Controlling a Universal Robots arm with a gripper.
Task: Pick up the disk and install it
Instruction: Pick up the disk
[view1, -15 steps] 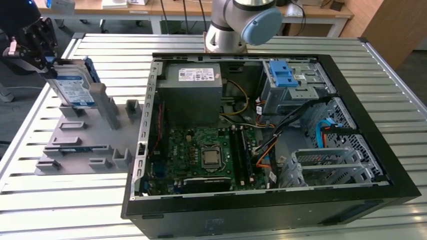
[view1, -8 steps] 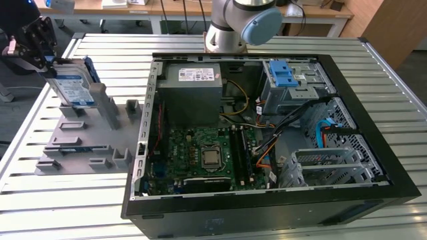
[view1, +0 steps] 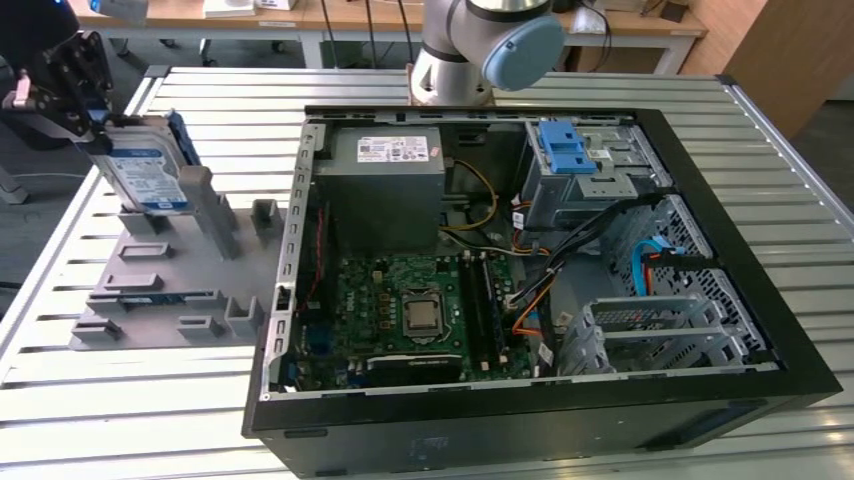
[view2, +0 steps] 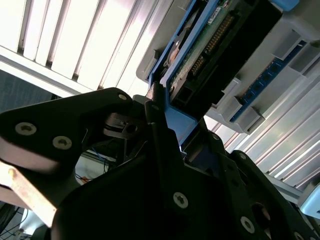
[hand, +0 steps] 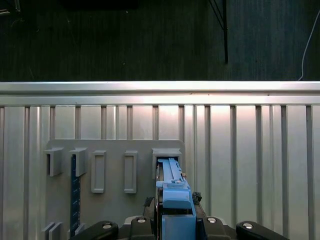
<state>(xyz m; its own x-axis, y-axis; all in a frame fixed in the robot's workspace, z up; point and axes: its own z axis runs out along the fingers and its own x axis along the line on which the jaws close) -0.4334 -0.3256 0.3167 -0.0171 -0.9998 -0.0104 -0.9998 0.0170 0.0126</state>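
I am seeing the gripper partly cut off near the exterior view's left edge; the lower edge of the disk is hiding behind a post of the grey slotted rack, so I cannot tell whether it is sitting in its slot or hanging clear. In the second wrist view the fingers are clenching narrowly on the disk's blue carrier bracket; the disk is standing upright, well apart from the open computer case on the exterior view's right.
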